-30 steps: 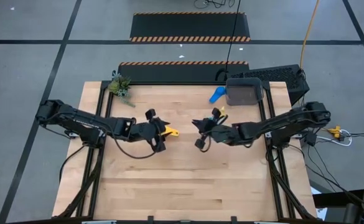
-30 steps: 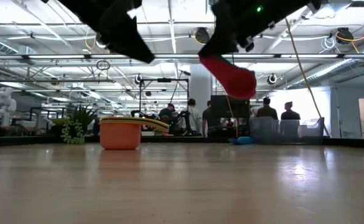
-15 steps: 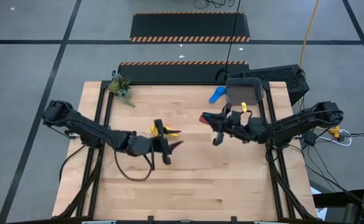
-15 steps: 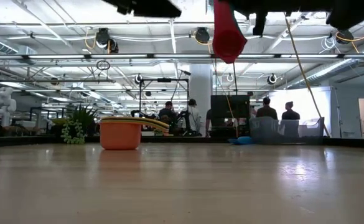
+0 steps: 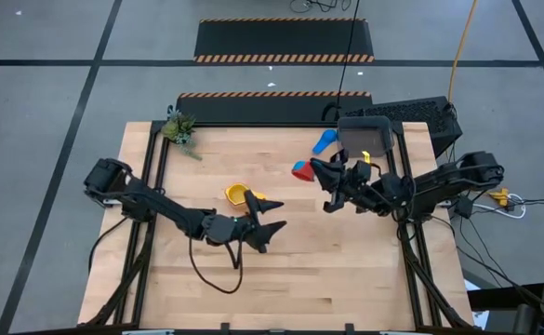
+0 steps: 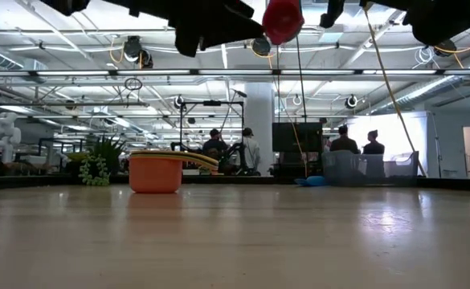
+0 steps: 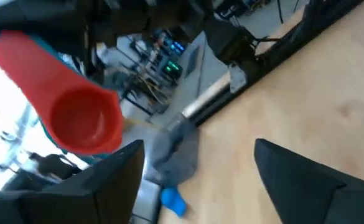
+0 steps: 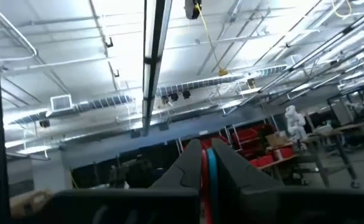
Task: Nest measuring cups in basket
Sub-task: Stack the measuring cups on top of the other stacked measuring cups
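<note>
Red plastic measuring cup [image 5: 301, 170] held aloft by right gripper [image 5: 320, 173]; small dark grey rectangular basket [image 5: 364, 137] at far right of wooden table [image 5: 281, 270].

Right gripper: fingers clamped on the red cup's handle, raised above the table just in front of the basket, cup mouth tipped sideways. Left gripper [image 5: 270, 229]: fingers spread apart, holding nothing, over mid-table. Orange cup with yellow cup nested inside [image 5: 238, 194]: standing on the table just beside the left gripper. Blue cup [image 5: 324, 141]: lying on the table next to the basket's left wall.
</note>
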You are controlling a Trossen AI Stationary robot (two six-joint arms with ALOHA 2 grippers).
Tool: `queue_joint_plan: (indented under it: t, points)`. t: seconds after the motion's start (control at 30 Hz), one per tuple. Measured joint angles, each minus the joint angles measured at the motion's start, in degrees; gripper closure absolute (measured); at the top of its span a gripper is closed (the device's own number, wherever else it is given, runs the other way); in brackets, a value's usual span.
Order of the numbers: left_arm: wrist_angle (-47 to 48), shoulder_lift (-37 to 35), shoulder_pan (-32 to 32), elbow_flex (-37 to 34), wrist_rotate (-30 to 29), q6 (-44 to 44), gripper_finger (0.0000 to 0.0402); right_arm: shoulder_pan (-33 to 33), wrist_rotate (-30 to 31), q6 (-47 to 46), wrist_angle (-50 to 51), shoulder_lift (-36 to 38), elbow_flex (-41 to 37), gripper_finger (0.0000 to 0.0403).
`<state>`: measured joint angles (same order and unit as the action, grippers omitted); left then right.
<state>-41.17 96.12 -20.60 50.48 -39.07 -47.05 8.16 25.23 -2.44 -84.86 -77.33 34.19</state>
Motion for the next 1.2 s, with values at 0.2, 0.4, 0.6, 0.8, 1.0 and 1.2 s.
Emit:
queue_joint_plan:
  t: [0.2, 0.4, 0.6, 0.8, 1.0, 1.2]
  points:
    - [-13.19, 5.08, 0.27, 1.40, 0.07, -15.15, 0.0074, -0.09, -2.49, -3.23, -3.27, -1.59, 1.17, 0.0399]
    - [-12.50, 7.10, 2.17, 5.30, 0.02, -25.76, 0.0090, -0.11, -2.99, -4.39, -4.67, -2.22, 1.92, 0.0397]
    - [-12.75, 6.98, 5.84, 8.95, 0.00, -29.24, 0.0114, -0.35, -2.75, -5.14, -5.00, -2.19, 1.93, 0.0396]
    - [-10.79, 6.96, 9.45, 10.93, 4.03, -27.83, 0.0117, -0.35, -2.69, -5.70, -5.03, -2.19, 1.93, 0.0395]
    - [-10.80, 6.99, 10.84, 11.02, 5.18, -25.70, 0.0134, -0.43, -1.10, -4.70, -5.08, -1.82, 1.93, 0.0395]
    - [-9.08, 6.99, 13.78, 11.02, 7.94, -24.82, 0.0189, -1.44, -0.90, -6.10, -5.07, -1.88, 1.95, 0.0395]
